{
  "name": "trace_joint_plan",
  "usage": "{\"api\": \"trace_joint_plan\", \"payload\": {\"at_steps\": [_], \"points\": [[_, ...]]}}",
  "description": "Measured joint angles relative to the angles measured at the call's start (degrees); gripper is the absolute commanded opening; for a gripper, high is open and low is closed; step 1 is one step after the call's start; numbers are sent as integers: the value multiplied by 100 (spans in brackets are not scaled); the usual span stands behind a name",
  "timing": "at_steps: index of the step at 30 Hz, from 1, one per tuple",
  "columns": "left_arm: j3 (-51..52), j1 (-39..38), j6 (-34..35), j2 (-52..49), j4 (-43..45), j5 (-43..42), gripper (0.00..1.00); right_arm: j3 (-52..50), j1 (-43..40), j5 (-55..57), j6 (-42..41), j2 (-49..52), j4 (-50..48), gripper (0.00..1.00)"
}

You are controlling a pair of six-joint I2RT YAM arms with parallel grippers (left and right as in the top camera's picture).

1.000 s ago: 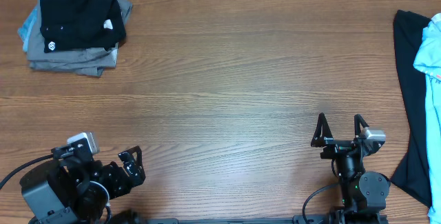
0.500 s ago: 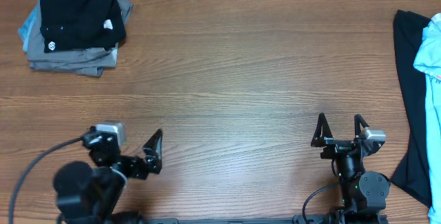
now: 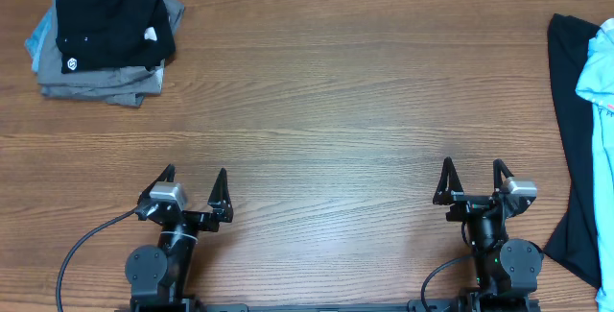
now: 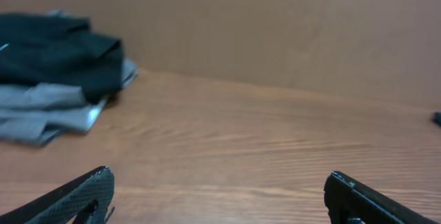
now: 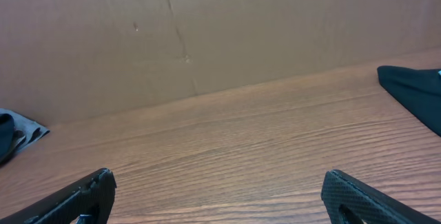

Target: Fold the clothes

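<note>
While the left hand (image 3: 195, 172) is still moving and the right hand (image 3: 472, 164) is parked at the near edge of the surface (image 3: 326, 110), both spread wide w/ nothing held, the clothes (image 3: 571, 206) are seen in two lots, well apart: a folded stack (image 3: 106, 86) at the far-left corner, topped by the black shirt (image 3: 113, 26) w/ its round white logo (image 3: 72, 63), and, at the far-right edge, a light blue garment (image 3: 600, 91) laid partly over a black garment (image 3: 574, 139), both unfolded. Nothing is touched by either hand atm. Handling, as judged: soft, light, floppy fabric, no stiffness, so sagging and bunching are to be expected once lifted; some drag on the wood is likely, breakage is no concern. A hold is best taken at an edge or corner, e.g. hem or shoulder seam, pinched thru one layer only, w/ two corners taken together so the cloth is held spread. Views compared: only from overhead are both lots, the logo and the light blue piece shown; by the left wrist cam the stack is caught side-on & blurred, grey layers made out under the black, w/ only a dark speck at the right frame edge, too small to tell; by the right wrist cam just a black corner at the right and a grey scrap at far left are given.
</note>
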State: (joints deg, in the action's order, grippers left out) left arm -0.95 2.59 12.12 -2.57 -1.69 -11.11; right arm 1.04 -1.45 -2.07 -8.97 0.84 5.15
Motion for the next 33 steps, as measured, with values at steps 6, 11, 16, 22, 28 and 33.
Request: {"api": "trace_joint_plan", "payload": {"at_steps": [6, 11, 16, 22, 28, 33], "points": [[48, 0, -28, 166, -223, 625, 100, 2, 0, 0, -2, 0, -2, 100], [48, 0, -275, 170, -256, 903, 100, 2, -2, 4, 0, 0, 0, 100], [48, 0, -382, 170, -260, 990, 100, 2, -2, 2, 0, 0, 0, 100], [48, 0, -463, 170, -260, 1012, 100, 2, -2, 0, -2, 0, -2, 100], [48, 0, -472, 170, -262, 1012, 100, 0, -2, 2, 2, 0, 0, 100], [48, 0, -485, 170, -262, 1012, 100, 2, -2, 2, 2, 0, -2, 100]]}}
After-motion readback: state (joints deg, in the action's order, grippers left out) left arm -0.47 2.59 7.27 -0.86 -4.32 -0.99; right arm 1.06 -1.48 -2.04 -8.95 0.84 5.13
